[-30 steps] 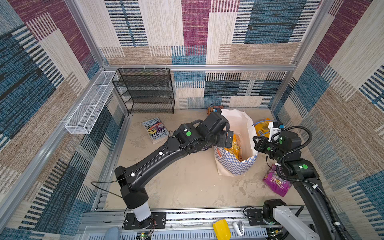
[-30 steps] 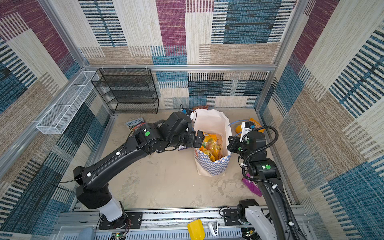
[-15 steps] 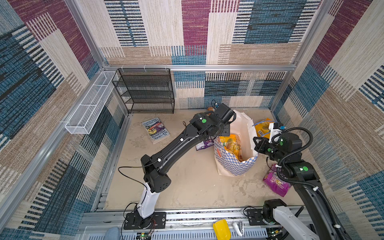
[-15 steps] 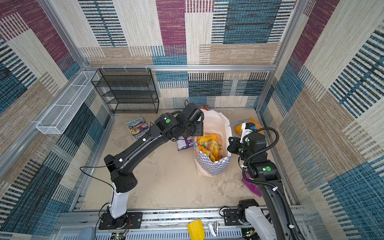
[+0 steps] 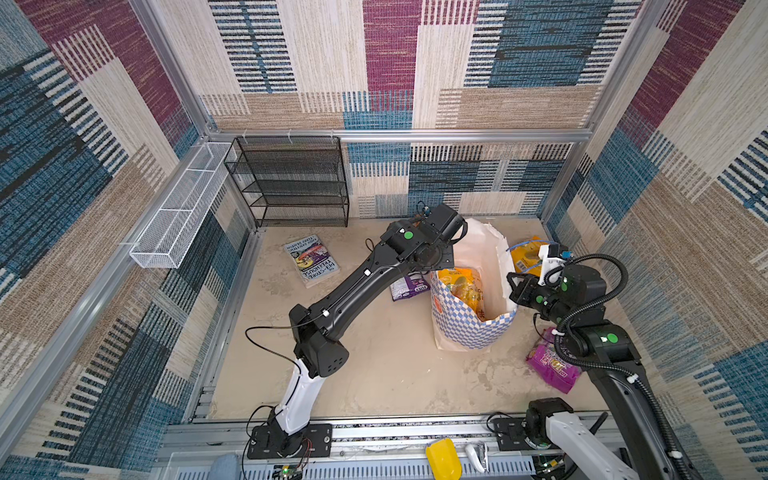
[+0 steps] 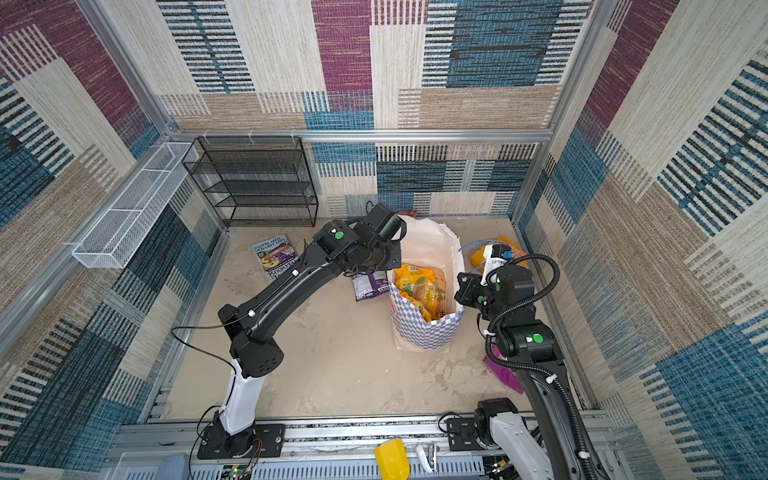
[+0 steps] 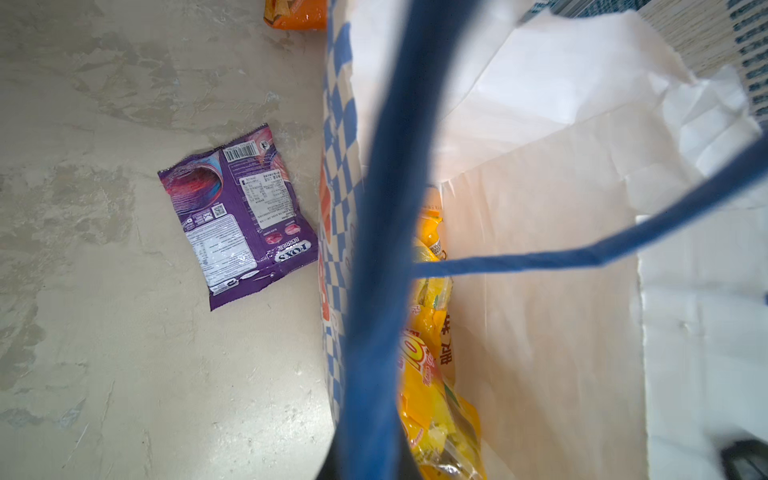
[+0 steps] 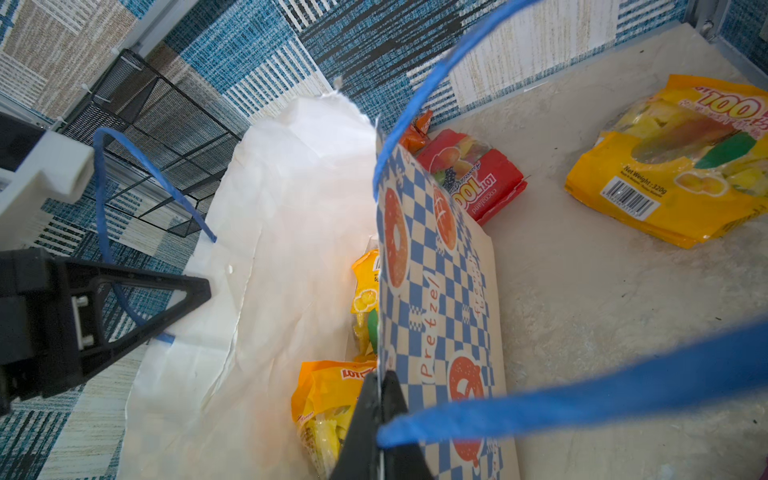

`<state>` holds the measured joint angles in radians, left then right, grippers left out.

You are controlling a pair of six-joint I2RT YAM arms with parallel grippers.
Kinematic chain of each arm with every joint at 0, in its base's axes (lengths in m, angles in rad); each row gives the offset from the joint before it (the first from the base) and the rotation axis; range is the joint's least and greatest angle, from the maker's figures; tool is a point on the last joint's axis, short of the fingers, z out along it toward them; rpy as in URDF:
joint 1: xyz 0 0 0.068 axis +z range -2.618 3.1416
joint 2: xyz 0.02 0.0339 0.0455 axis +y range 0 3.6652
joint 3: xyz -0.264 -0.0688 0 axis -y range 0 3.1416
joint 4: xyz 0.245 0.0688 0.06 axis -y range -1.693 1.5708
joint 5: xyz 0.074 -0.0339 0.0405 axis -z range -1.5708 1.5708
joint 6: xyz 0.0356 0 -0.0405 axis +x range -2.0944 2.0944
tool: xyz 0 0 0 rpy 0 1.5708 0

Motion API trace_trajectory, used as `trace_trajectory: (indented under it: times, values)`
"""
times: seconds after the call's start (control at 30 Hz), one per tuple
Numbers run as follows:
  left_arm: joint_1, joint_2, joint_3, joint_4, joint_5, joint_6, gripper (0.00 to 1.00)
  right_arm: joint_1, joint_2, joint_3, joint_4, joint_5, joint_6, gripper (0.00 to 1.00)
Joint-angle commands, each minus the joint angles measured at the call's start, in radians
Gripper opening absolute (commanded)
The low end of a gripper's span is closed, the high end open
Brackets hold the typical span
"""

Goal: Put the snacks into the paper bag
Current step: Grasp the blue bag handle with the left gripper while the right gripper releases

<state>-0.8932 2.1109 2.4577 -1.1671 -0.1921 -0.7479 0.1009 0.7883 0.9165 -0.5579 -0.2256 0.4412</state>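
Note:
The paper bag [image 5: 469, 328] [image 6: 424, 332] stands open with a yellow snack packet [image 5: 461, 286] [image 7: 432, 374] [image 8: 328, 399] inside. My left gripper [image 5: 441, 264] [image 6: 388, 262] [image 8: 199, 291] is at the bag's left rim, shut on it by its blue handle [image 7: 374, 249]. My right gripper [image 5: 511, 286] [image 6: 459, 291] [image 8: 380, 386] is shut on the checked right rim. A purple packet [image 5: 409, 286] [image 7: 241, 216] lies left of the bag. A red one [image 8: 473, 174] and an orange one [image 8: 415, 129] lie behind it. A yellow one [image 5: 525, 253] [image 8: 681, 166] lies at the back right.
A magenta packet [image 5: 552, 365] lies on the floor by my right arm. A book [image 5: 311, 259] lies at the back left, in front of a black wire shelf [image 5: 291, 183]. A white wire basket [image 5: 178, 208] hangs on the left wall.
My left arm stretched out and swung back to the bag's left rim, and its jaws went from open to shut. The purple packet came into view. The right arm stayed put.

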Motion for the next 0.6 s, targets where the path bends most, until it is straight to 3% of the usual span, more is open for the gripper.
trace_trajectory:
  times: [0.0, 0.13, 0.23, 0.4, 0.57]
  values:
    - [-0.004, -0.019, 0.045, 0.036, 0.047, 0.025, 0.0, 0.001, 0.001, 0.052, 0.1, -0.036, 0.014, 0.0]
    - [-0.004, -0.036, 0.091, 0.035, 0.077, 0.051, 0.0, 0.0, 0.02, 0.15, 0.091, -0.069, 0.015, 0.0]
    - [-0.003, -0.112, 0.058, 0.04, 0.028, 0.055, 0.0, 0.0, 0.045, 0.231, 0.051, -0.114, 0.002, 0.0]
    - [0.007, -0.212, -0.003, 0.029, -0.085, 0.096, 0.0, 0.004, 0.065, 0.268, 0.082, -0.213, 0.032, 0.0]
    - [0.054, -0.289, -0.086, 0.013, -0.072, 0.103, 0.0, 0.072, 0.131, 0.275, 0.104, -0.235, 0.027, 0.0]
